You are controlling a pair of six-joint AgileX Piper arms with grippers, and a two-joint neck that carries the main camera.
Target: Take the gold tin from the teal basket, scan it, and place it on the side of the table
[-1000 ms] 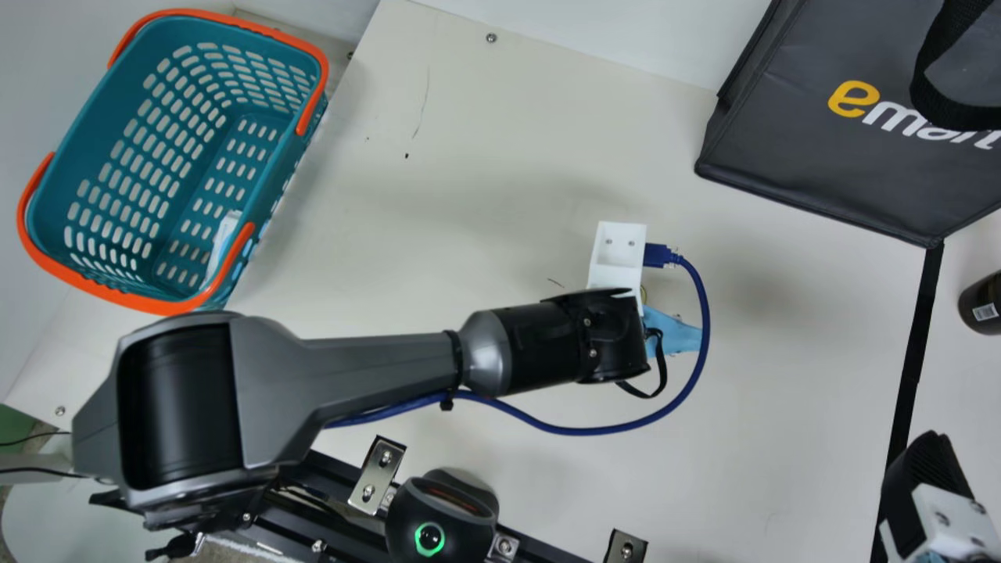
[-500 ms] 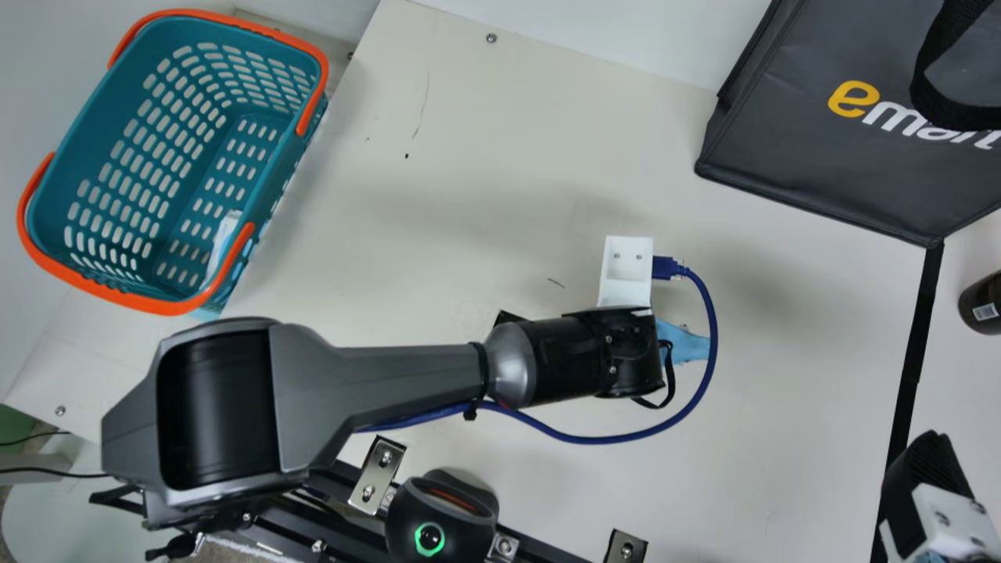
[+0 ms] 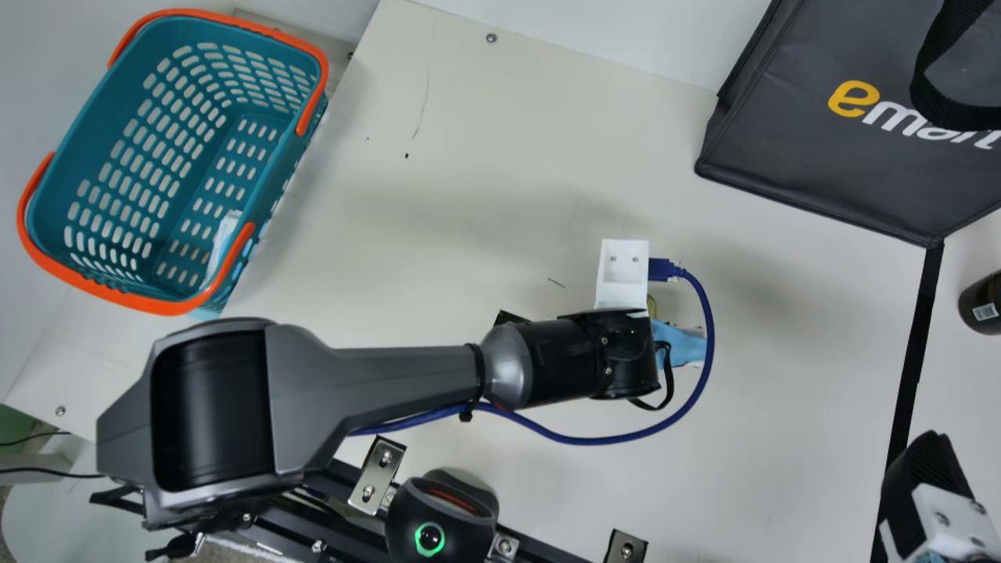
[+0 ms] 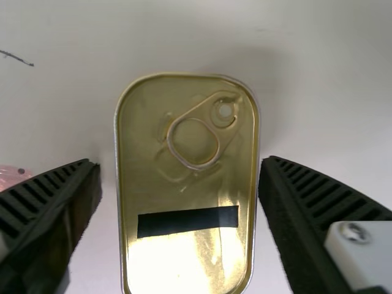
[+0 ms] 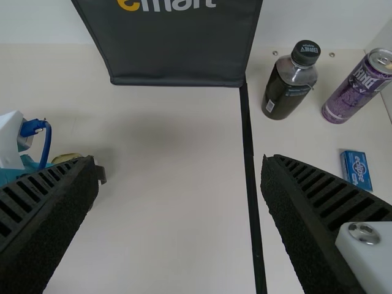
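Gold tin (image 4: 187, 190) lies centre to bottom of the left wrist view, between the left gripper's (image 4: 179, 165) wide-set fingers. Left arm (image 3: 407, 375) has shifted slightly toward the main view's lower right, probably aligning for a grip. Right gripper (image 5: 180, 165): also wide.

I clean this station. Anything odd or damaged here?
Little stands out. The table has thin dark marks and a dark speck, like scratches or ink, and a black strip lies slightly askew across the gold tin.
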